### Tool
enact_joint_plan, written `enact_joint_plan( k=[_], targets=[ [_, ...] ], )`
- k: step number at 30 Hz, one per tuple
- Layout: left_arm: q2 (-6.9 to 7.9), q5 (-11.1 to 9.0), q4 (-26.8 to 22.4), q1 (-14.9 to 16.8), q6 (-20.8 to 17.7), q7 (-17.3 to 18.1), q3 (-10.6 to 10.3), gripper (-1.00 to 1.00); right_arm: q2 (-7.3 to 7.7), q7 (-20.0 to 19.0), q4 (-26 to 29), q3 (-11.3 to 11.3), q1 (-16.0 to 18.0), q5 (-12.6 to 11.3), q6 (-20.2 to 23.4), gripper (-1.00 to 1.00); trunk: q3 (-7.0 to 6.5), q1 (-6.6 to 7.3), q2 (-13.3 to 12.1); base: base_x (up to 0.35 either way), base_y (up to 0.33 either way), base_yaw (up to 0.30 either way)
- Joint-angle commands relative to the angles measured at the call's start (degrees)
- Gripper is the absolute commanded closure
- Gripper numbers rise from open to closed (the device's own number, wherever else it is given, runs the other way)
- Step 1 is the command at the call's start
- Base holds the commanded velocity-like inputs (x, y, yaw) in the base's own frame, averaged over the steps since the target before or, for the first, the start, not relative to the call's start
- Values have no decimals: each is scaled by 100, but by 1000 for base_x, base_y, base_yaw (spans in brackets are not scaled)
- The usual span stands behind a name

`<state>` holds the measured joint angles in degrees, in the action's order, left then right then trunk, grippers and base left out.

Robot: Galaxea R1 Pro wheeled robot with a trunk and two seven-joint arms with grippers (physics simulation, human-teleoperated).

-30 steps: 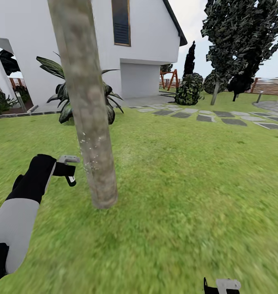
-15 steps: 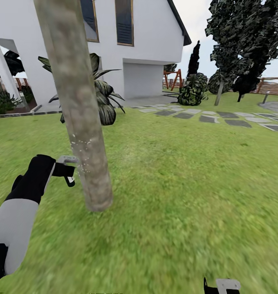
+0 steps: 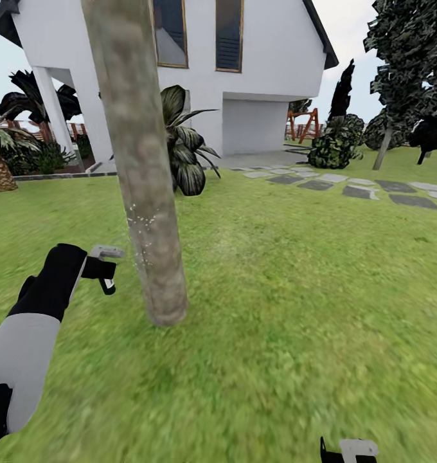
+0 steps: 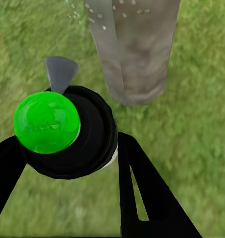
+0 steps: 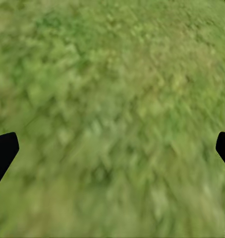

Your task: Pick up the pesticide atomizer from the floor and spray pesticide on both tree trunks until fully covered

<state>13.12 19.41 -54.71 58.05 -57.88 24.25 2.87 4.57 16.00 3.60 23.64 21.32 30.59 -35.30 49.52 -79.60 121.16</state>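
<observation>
The left end effector (image 3: 106,270) was closed around the sprayer (image 4: 68,131), its nozzle facing the upright tree trunk (image 3: 144,193) just to its right. White specks dotted the bark. The right end effector's (image 5: 112,148) fingers were spread wide, empty over grass (image 3: 295,308).

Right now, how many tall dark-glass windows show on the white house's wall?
2, side by side high on the white house: one window just right of the mottled grey-tan tree trunk, the other further right. The trunk may hide more.
</observation>
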Motion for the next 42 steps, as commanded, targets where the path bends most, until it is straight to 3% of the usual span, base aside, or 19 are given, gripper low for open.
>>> enact_joint_plan(
  k=[1, 15, 19, 34, 42],
  targets=[
    [-3, 68, -5, 5, -13, 27, 3, 100, 0, 35, -8, 27, 4, 61, -12, -100, 6, 1, 3, 0, -274, 97],
    [-2, 67, 85, -31, -4, 8, -6, 100, 1, 35, -8, 27, 4, 61, -12, -100, 6, 1, 3, 138, -230, 7],
    [14, 206, 92, -57, -4, 9, 19, 100, 0, 35, -8, 27, 4, 61, -12, -100, 6, 1, 3, 236, -193, 30],
    [41, 256, 99, -113, -4, 5, 51, 100, 0, 35, -8, 27, 4, 61, -12, -100, 6, 1, 3, 125, -254, 260],
    [41, 256, 97, -384, 13, 1, 56, 100, 0, 35, -8, 27, 4, 61, -12, -100, 6, 1, 3, 112, -261, 35]
  ],
)
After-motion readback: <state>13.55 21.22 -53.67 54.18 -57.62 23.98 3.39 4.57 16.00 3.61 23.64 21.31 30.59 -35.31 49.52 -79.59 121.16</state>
